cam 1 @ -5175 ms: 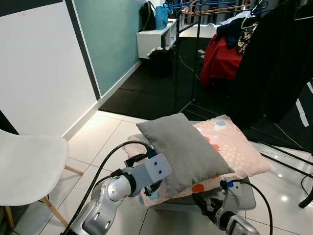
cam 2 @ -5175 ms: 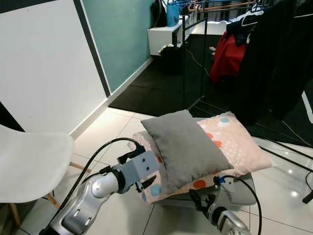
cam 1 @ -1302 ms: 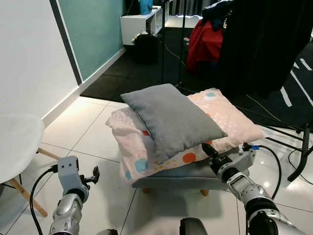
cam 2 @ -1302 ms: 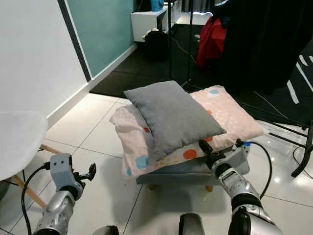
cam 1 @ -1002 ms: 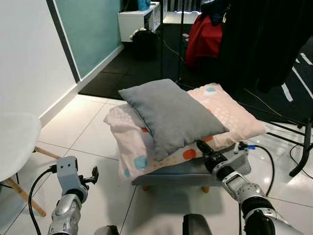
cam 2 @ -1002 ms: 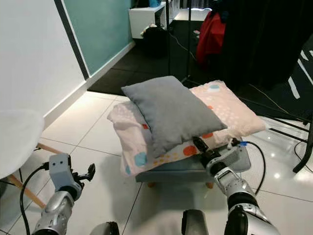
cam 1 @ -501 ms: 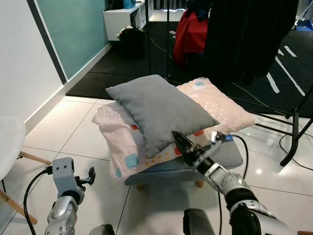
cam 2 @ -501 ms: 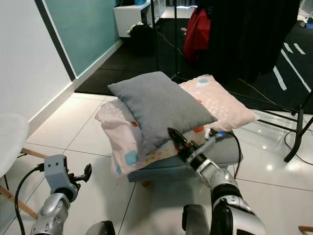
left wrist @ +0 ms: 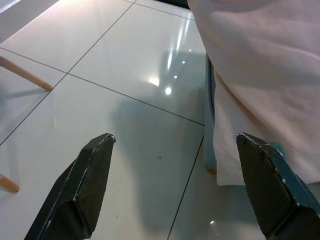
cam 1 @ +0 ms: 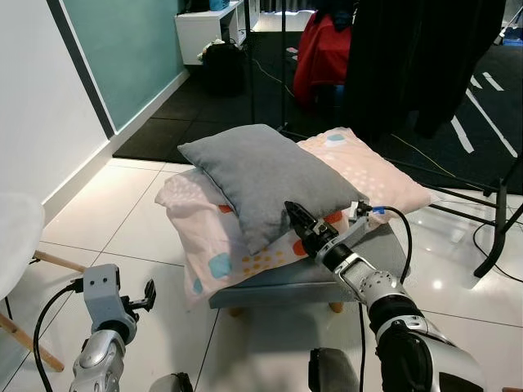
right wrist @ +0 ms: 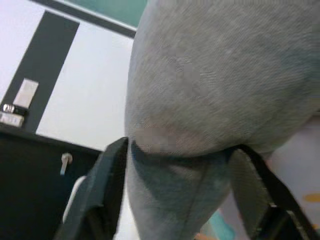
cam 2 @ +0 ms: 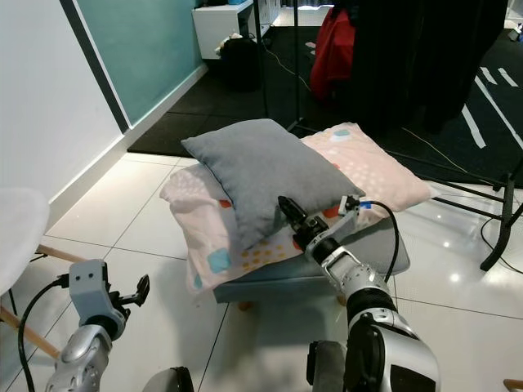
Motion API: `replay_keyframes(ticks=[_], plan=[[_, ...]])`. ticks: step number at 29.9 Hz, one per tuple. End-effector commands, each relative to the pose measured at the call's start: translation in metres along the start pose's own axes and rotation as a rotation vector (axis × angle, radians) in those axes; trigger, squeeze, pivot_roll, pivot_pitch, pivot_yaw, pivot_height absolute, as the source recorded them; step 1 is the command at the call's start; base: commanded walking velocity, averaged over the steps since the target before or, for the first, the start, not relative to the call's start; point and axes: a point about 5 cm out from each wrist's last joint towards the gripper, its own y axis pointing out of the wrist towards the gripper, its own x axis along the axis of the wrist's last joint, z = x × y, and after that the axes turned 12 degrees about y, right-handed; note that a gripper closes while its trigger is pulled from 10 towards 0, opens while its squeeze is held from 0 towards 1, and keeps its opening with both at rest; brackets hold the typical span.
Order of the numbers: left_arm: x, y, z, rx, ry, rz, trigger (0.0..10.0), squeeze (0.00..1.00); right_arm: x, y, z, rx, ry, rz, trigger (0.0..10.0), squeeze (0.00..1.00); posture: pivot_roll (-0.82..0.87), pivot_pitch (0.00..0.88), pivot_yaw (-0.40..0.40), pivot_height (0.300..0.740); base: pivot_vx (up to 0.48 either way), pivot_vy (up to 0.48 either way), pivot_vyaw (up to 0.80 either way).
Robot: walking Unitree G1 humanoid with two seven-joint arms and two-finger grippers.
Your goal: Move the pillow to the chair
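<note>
A grey pillow (cam 1: 261, 175) lies on top of a pink patterned pillow (cam 1: 372, 167), both on a low grey stool (cam 1: 282, 282). My right gripper (cam 1: 292, 215) reaches in at the grey pillow's near edge. In the right wrist view its open fingers (right wrist: 107, 192) stand on either side of a bulge of the grey pillow (right wrist: 220, 85), without pinching it. The white chair (cam 1: 15, 241) is at the far left edge. My left gripper (cam 1: 149, 294) hangs low beside the stool, open over the floor tiles (left wrist: 125, 100).
A clothes rack with dark garments (cam 1: 409, 57) and a red one (cam 1: 320, 49) stands behind the stool, and its black leg (cam 1: 493, 237) reaches down on the right. A white shelf (cam 1: 204, 24) sits against the teal wall. Glossy floor tiles lie between stool and chair.
My right gripper has moved from the stool's right edge leftward and slightly down to the grey pillow's near edge. The left arm, raised by the pillows five seconds ago, now hangs low. The camera has shifted.
</note>
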Motion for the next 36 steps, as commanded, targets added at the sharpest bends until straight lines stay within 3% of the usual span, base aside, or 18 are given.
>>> replay_keyframes(ticks=[1,20,21,23,32,36], plan=[[-0.006,-0.004,0.006,0.006,0.009,0.029,10.0,0.00,0.008,0.005,0.010,0.033,-0.007,-0.038,0.0,0.00,-0.07,0.111,0.045,0.540,0.000,0.000,0.00],[-0.002,-0.002,0.005,0.022,-0.008,0.022,10.0,0.00,0.010,0.011,0.025,0.126,-0.097,0.002,0.0,0.00,-0.08,0.100,0.029,0.540,0.000,0.000,0.00],[-0.002,-0.001,0.003,0.023,-0.012,0.021,10.0,0.00,0.012,0.016,0.035,0.158,-0.168,0.027,0.0,0.00,-0.08,0.090,0.025,0.540,0.000,0.000,0.00],[-0.002,-0.001,0.003,0.023,-0.012,0.021,10.0,0.00,0.012,0.016,0.035,0.158,-0.168,0.027,0.0,0.00,-0.08,0.090,0.025,0.540,0.000,0.000,0.00],[0.001,0.002,0.004,0.023,-0.011,0.018,10.0,0.00,0.011,0.023,0.074,0.338,-0.282,0.101,0.0,0.00,-0.09,0.073,0.025,0.540,0.000,0.000,0.00],[0.001,0.003,0.003,0.019,-0.011,0.020,10.0,0.00,0.013,0.018,0.058,0.241,-0.307,0.112,0.0,0.00,-0.10,0.068,0.023,0.540,0.000,0.000,0.00]])
